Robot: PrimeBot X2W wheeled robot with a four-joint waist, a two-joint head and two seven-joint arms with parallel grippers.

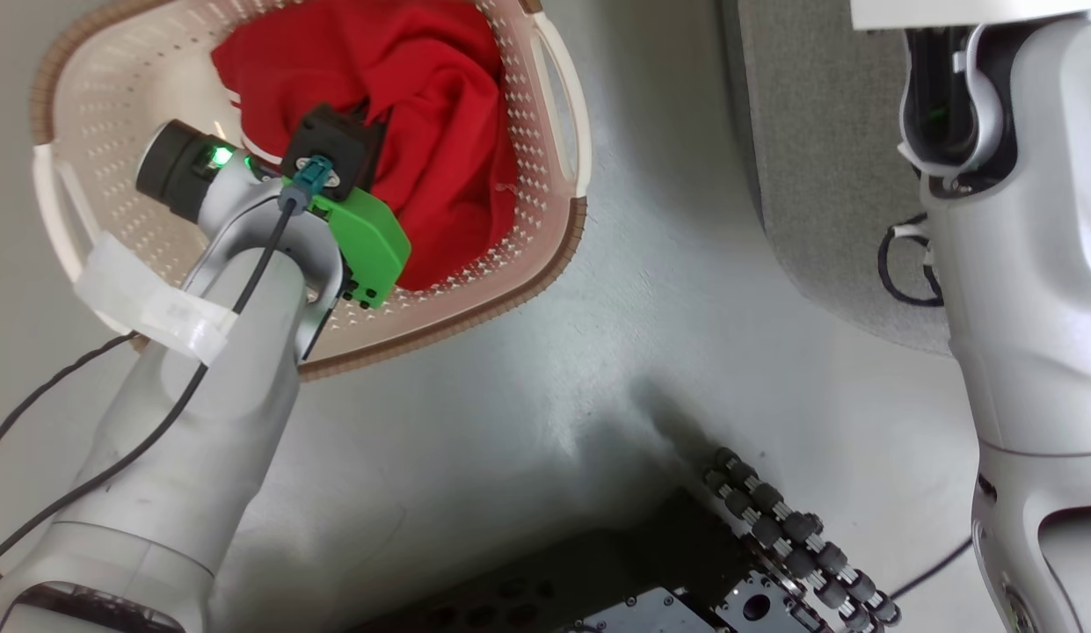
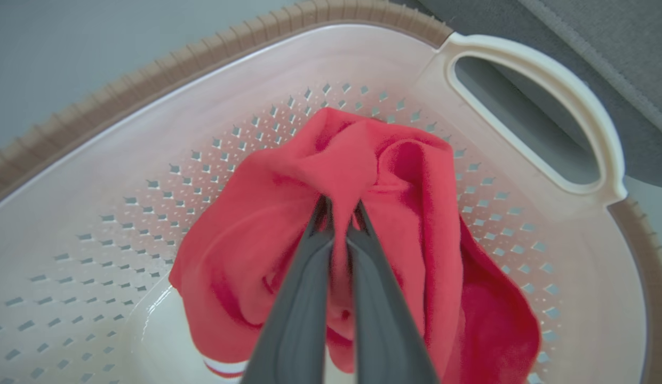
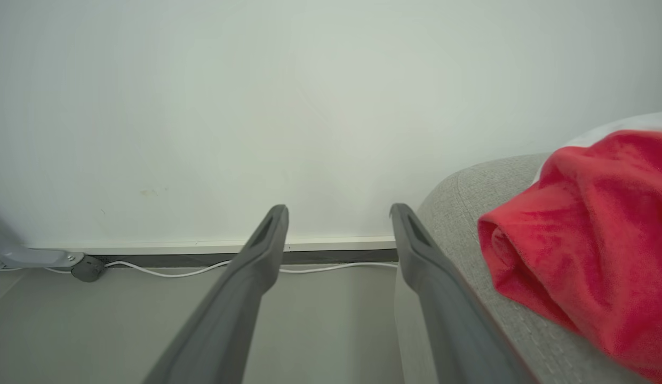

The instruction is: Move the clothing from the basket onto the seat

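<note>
- Basket: cream, holed walls, brown rim, white handles; on the floor at 11 o'clock in the head view.
- Garment: red, crumpled, inside the basket against its wall nearest the seat. The left wrist view shows a white stripe at the garment's 7 o'clock edge.
- Left arm: pale, enters the head view from 7 o'clock and reaches over the basket rim, wrist above the garment.
- Left jaws: clenched on a raised fold of the garment. The fingers lie nearly together, with red cloth pinched between their tips.
- Seat: grey woven sofa at 2 o'clock in the head view, apart from the basket across a strip of floor.
- Other garment: red, heaped on the seat's rounded edge, at 3 to 4 o'clock in the right wrist view.
- Right jaws: released, the fingers spread wide. They point at a pale wall, just beside the seat at their 3 o'clock side.
- Cable: white, along the foot of the wall.
</note>
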